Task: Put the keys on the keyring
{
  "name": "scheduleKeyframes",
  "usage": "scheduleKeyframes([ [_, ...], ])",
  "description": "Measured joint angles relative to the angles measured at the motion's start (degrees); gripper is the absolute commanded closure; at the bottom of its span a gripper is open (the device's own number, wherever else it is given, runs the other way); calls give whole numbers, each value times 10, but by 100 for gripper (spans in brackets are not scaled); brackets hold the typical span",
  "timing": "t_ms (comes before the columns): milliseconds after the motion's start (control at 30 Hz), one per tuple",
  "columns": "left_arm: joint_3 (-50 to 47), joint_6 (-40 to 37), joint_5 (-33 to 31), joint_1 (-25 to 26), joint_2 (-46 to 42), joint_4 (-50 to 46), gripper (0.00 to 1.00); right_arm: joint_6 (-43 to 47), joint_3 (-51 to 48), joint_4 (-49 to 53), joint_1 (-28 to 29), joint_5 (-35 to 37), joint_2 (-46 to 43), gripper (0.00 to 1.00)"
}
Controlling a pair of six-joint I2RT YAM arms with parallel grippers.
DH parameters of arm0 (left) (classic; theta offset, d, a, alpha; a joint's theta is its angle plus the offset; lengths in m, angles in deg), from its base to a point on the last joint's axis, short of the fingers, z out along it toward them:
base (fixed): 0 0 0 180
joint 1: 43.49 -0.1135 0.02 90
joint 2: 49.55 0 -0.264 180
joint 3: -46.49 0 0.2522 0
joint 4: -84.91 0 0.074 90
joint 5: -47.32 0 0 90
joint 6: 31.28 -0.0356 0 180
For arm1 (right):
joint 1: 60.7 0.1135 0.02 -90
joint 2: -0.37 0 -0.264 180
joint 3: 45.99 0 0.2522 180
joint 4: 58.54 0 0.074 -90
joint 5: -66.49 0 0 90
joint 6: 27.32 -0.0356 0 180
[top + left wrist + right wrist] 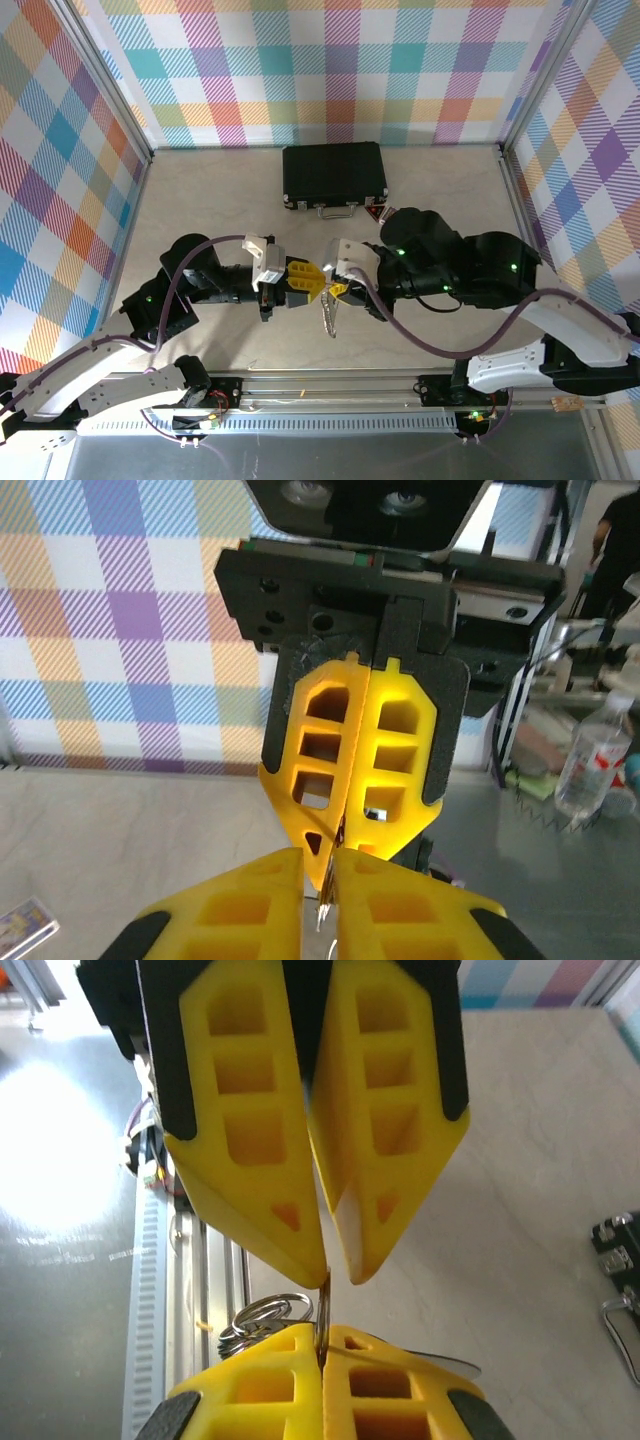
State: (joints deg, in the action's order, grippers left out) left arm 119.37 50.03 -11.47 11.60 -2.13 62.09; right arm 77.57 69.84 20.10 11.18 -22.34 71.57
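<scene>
Two robot arms meet tip to tip at the centre of the overhead frame, above a pale table (200, 205) walled in by bright plaid panels (340, 60). The left gripper (306, 282) reaches in from the left and the right gripper (335, 288) from the right, their yellow fingertips almost touching.

In the right wrist view, the right gripper's fingers at the bottom edge are pressed tightly together, with a thin strip of metal (324, 1305) rising from the seam between them. The silvery keyring (262, 1310) bunches in loops just left of that seam, tucked behind the right gripper's finger, so this gripper appears clamped on the keyring.

The left gripper fills the upper half of the same view, its fingers a sliver apart at the tips, where the strip ends. Those fingers are not yet pinching the metal.

A silver, blade-like point (445, 1364) juts out to the right of the lower fingers; it may be a key's blade, but no yellow key head can be picked out among the yellow fingers. Overhead, a slim grey piece hangs just beneath the two grippers.

A closed black case (334, 172) lies at the upper centre, well behind the arms. Purple cables (420, 345) loop along both arms.
</scene>
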Motion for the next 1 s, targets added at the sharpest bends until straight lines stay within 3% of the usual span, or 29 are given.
scheduleKeyframes([
  [233, 3, -33, -11, 0, 5, -39, 96, 11, 27, 56, 14, 12, 29, 100],
  [433, 3, -33, -6, 0, 7, -42, 73, 11, 30, 61, 17, 10, 28, 100],
  [633, 3, -23, 7, 0, 4, -42, 67, 10, 30, 65, 17, 11, 27, 100],
  [1000, -5, -10, 11, 7, 0, -40, 65, 10, 30, 68, 17, 19, 21, 100],
])
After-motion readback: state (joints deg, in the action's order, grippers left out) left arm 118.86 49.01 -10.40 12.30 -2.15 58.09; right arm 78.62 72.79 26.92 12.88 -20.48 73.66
